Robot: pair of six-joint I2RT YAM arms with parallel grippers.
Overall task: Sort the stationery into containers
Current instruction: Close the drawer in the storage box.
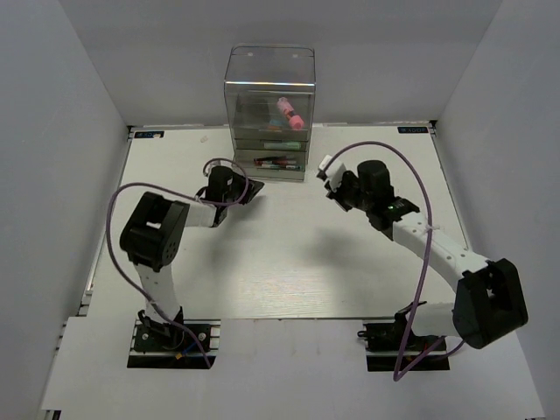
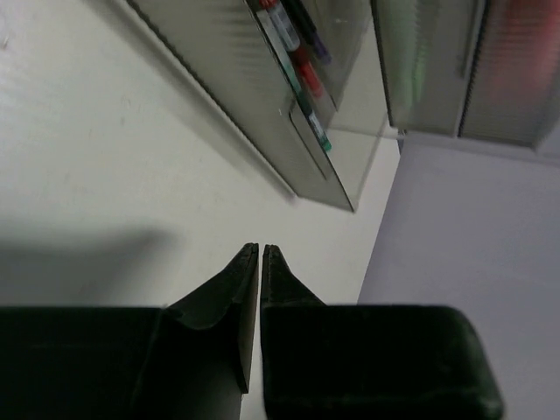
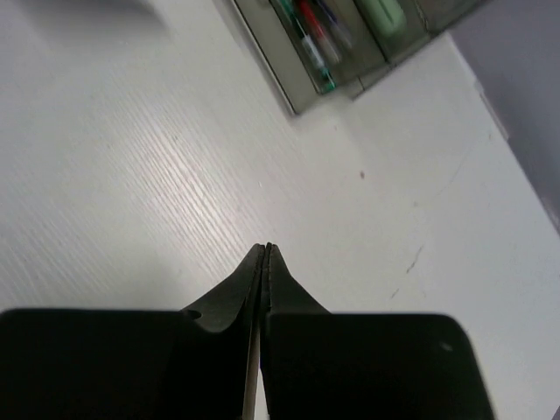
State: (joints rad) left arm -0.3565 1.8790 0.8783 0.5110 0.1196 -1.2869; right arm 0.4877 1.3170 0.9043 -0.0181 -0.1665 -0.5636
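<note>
A clear cabinet [image 1: 269, 66] is holding a pink marker [image 1: 290, 112] in an upper drawer [image 1: 249, 112] and thin pens [image 1: 276, 162] (red, green) in the lowest, while the left gripper [image 2: 261, 249] and right gripper [image 3: 266, 249] are hovering nearby, pinched closed, empty.

Free passage across table [image 1: 289, 262] mid & near side; drawer cabinet [image 1: 269, 79] blocks far centre.

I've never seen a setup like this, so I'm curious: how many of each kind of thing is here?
Grippers: 2 (left gripper, right gripper)
Drawer cabinet: 1
Chunky pink marker: 1
Pale green item, blurred: 1
Thin pens, overlapping: at least 3
Total: at least 8
</note>
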